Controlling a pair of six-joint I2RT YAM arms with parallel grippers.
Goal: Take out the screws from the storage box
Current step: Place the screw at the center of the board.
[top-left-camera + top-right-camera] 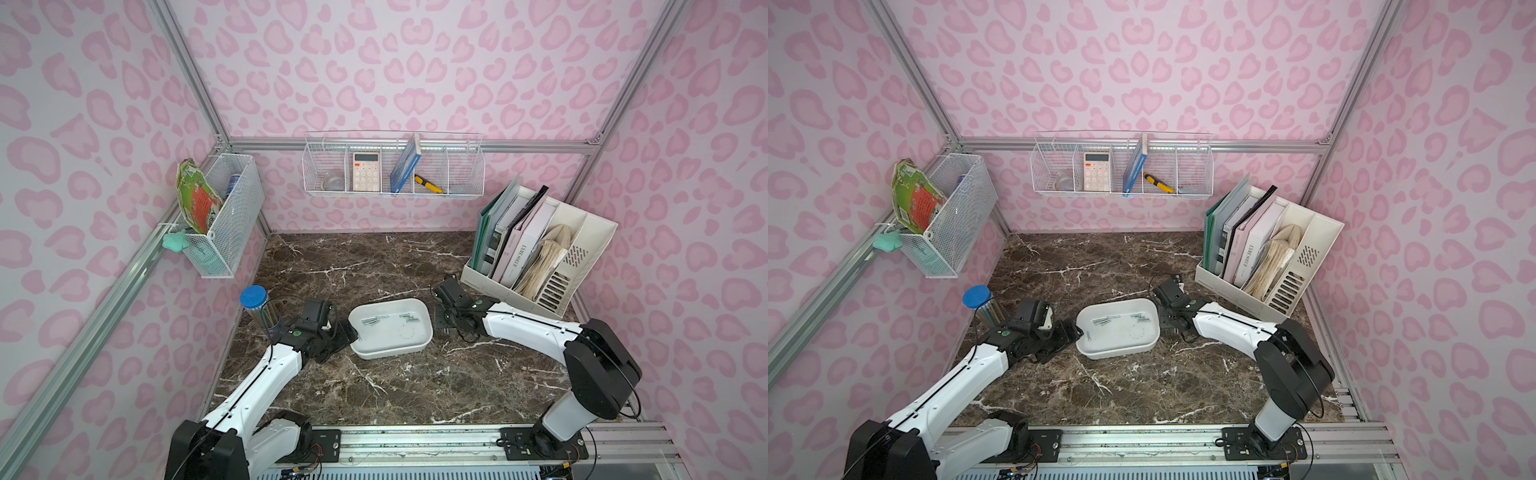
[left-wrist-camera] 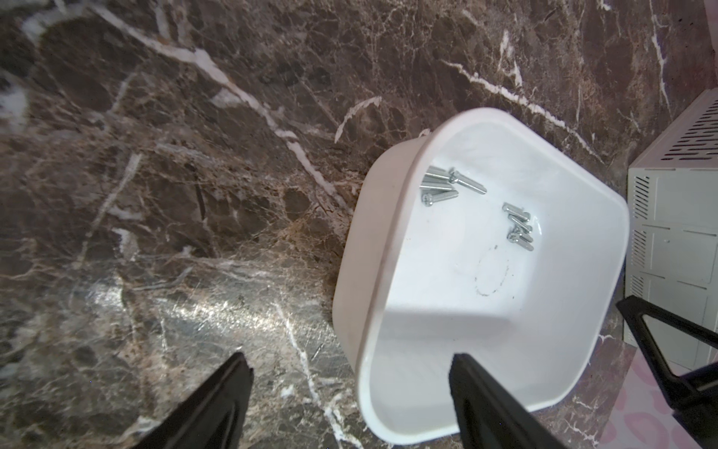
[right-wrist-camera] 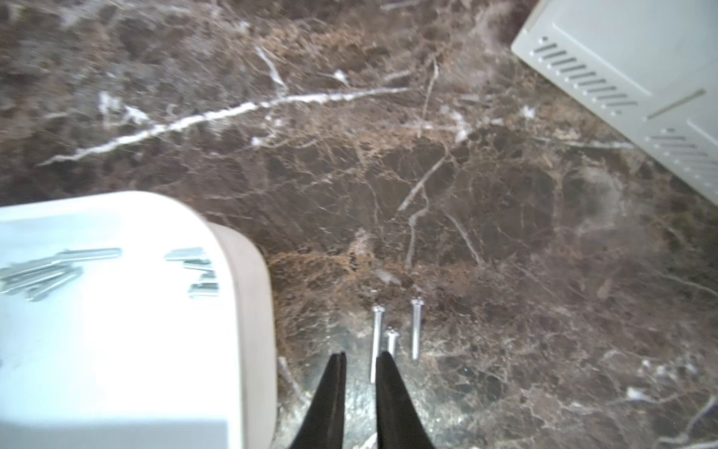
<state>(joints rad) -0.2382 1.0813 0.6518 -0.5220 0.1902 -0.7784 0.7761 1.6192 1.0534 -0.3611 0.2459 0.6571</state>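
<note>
The left gripper (image 2: 349, 357) has its jaws well apart, straddling a corner wall of the storage box (image 2: 351, 272). One finger (image 2: 221, 400) is outside over the marble table (image 2: 155, 175) and the other is inside above the white floor. A gap shows on each side of the wall, so nothing is clamped. Ahead of those jaws, further inside the box, the screws (image 2: 447, 186) lie on the floor in two small clusters: a loose bundle close to the side wall and a short row just past it. The right gripper (image 3: 361, 355) hangs low over the table just beside the opposite end of the box, its jaws only narrowly parted and holding nothing. Just past its tips three more screws (image 3: 415, 330) lie on the bare marble outside the box, side by side and roughly parallel. The longest screw (image 3: 376, 342) reaches back into the slit between the jaws, close along one finger — whether it touches that finger I cannot tell. Further ahead of the right jaws and off to one side is a corner of a white slotted file organiser (image 3: 621, 77), well apart from the screws.
</note>
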